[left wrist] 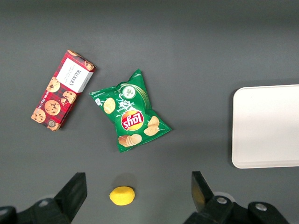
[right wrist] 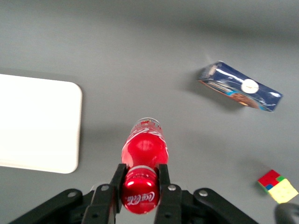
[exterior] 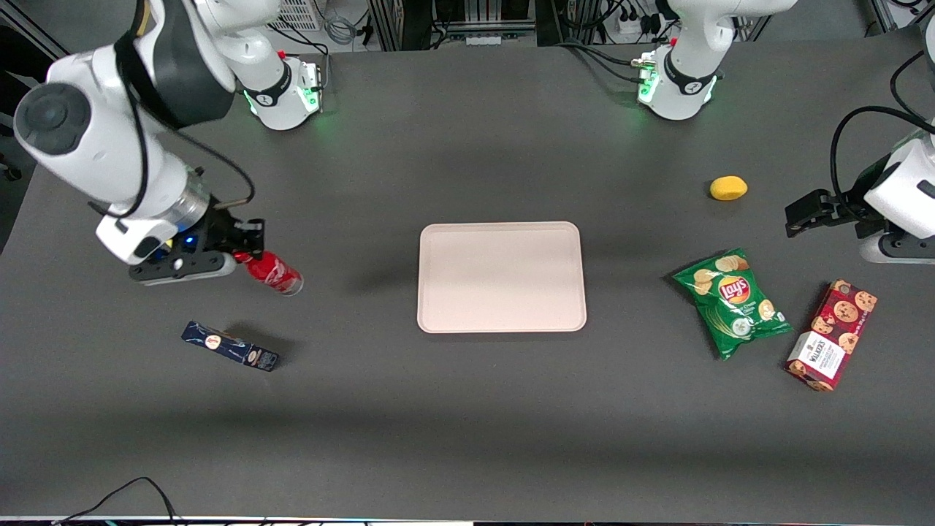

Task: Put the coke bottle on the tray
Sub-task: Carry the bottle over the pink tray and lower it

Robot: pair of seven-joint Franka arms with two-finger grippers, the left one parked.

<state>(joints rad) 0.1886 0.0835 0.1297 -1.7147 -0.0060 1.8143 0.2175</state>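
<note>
My right gripper (exterior: pixel 246 256) is shut on the red cap of the coke bottle (exterior: pixel 273 272) and holds it tilted above the table, toward the working arm's end. In the right wrist view the fingers (right wrist: pixel 163 179) clamp the neck and cap of the coke bottle (right wrist: pixel 144 148), whose clear base points down at the table. The pale pinkish-beige tray (exterior: pixel 501 277) lies flat at the table's middle, apart from the bottle; its rounded corner shows in the right wrist view (right wrist: pixel 37 123). Nothing lies on the tray.
A dark blue oblong box (exterior: pixel 229 346) lies nearer the front camera than the bottle, also in the right wrist view (right wrist: pixel 239 87). A small coloured cube (right wrist: pixel 277 185) lies nearby. A lemon (exterior: pixel 728 188), a green crisp bag (exterior: pixel 731 299) and a red biscuit box (exterior: pixel 832 334) lie toward the parked arm's end.
</note>
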